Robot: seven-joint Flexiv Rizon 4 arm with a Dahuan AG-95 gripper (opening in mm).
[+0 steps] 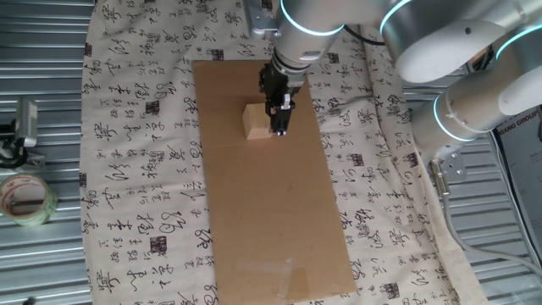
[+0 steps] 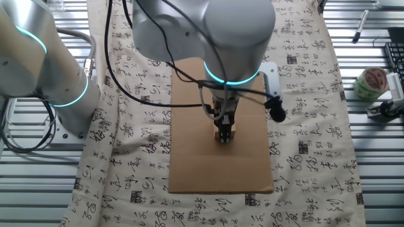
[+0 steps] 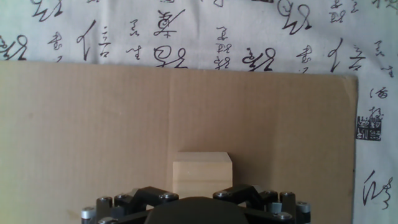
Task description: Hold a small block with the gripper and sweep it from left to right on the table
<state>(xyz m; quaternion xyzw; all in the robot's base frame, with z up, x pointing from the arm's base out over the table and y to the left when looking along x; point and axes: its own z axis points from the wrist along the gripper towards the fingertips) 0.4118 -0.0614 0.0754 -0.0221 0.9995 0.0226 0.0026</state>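
Observation:
The small block (image 1: pixel 257 121) is a pale tan wooden cube resting on the brown cardboard sheet (image 1: pixel 271 203) of the table, near the sheet's far end. My gripper (image 1: pixel 279 127) comes straight down onto the block's right side with its black fingers closed against it. In the other fixed view the gripper (image 2: pixel 225 134) covers most of the block (image 2: pixel 226 138); only a tan sliver shows at the tip. In the hand view the block (image 3: pixel 201 173) sits centred just beyond the black finger linkage; the fingertips are hidden.
A tape roll (image 1: pixel 25 199) lies on the ribbed metal at the left, at the right in the other fixed view (image 2: pixel 370 83). A pen (image 2: pixel 360 26) and a dark tool (image 2: pixel 386 108) lie near it. The calligraphy cloth (image 1: pixel 135 169) surrounds the cardboard.

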